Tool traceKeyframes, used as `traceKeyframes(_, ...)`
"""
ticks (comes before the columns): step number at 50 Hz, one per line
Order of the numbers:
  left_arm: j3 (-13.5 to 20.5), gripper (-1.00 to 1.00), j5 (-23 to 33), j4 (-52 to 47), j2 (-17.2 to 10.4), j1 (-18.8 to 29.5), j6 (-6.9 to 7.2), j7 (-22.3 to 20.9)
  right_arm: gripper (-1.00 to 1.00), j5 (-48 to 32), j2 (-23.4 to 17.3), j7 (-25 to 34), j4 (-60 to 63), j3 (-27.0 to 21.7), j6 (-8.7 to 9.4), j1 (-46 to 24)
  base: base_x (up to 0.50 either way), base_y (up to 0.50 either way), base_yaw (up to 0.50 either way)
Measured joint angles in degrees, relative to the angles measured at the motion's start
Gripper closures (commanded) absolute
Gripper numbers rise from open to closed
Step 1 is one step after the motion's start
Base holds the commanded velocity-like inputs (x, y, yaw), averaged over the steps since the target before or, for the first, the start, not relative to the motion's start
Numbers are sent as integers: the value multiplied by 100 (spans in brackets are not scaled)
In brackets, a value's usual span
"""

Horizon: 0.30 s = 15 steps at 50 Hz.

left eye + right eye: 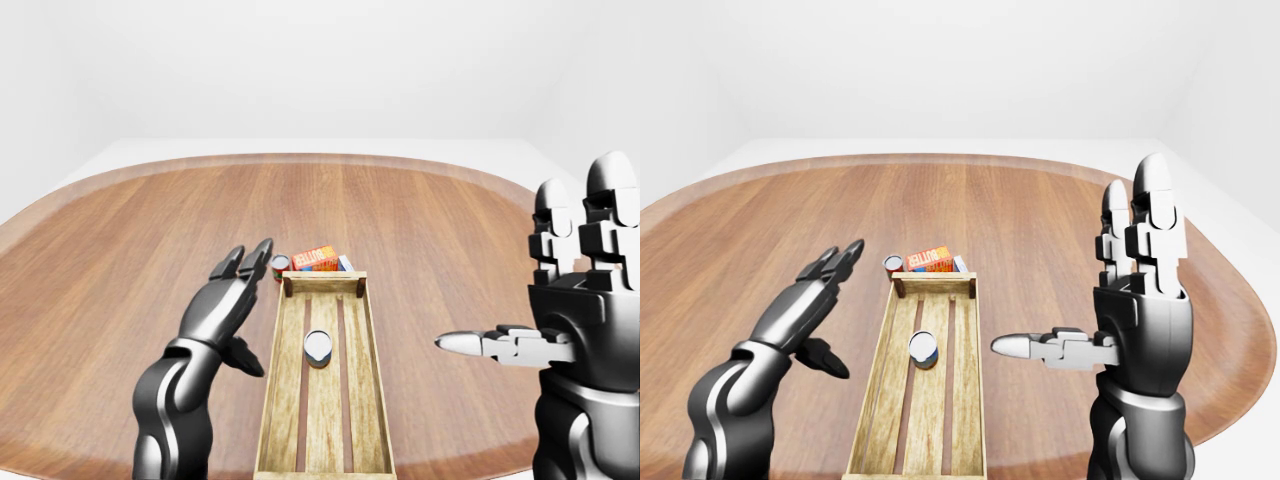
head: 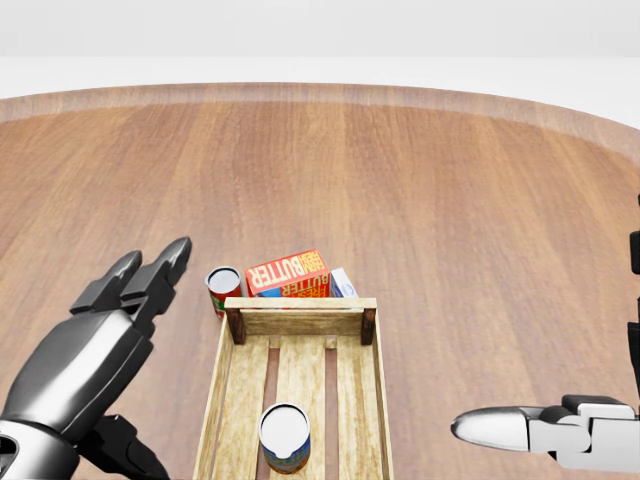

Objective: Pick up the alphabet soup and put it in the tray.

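Both my hands are spread wide and hold nothing.
My left hand [image 2: 95, 345] hangs left of the slatted wooden tray [image 2: 232, 395]; my right hand [image 1: 1135, 300] stands upright, well right of it. The white-topped alphabet soup can [image 2: 285, 437] stands upright inside the tray. Beyond its far wall sit a red can [image 2: 222, 288] and an orange butter box [image 2: 288, 273].

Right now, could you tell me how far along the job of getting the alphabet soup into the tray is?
It looks done: the alphabet soup stands upright inside the tray, on its slats. Nothing is in hand. The left robot hand is open, to the tray's left in the head view, and the right robot hand is open too. Nothing appears left; the butter box and red can sit outside.
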<state>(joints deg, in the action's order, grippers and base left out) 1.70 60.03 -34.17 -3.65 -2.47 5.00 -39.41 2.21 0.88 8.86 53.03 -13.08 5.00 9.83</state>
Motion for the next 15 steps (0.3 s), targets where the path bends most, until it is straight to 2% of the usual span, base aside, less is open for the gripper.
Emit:
traceKeyframes(7, 685, -100, -980, -277, -128, -58, 0, 88, -100, -10, 3, -2, 16, 13, 0, 6, 0, 0, 0)
traceKeyframes(15, 1271, -100, -1986, -333, -239, -99, 0, 365, -100, -20, 6, -4, 35, 33, 0, 13, 0, 0, 0)
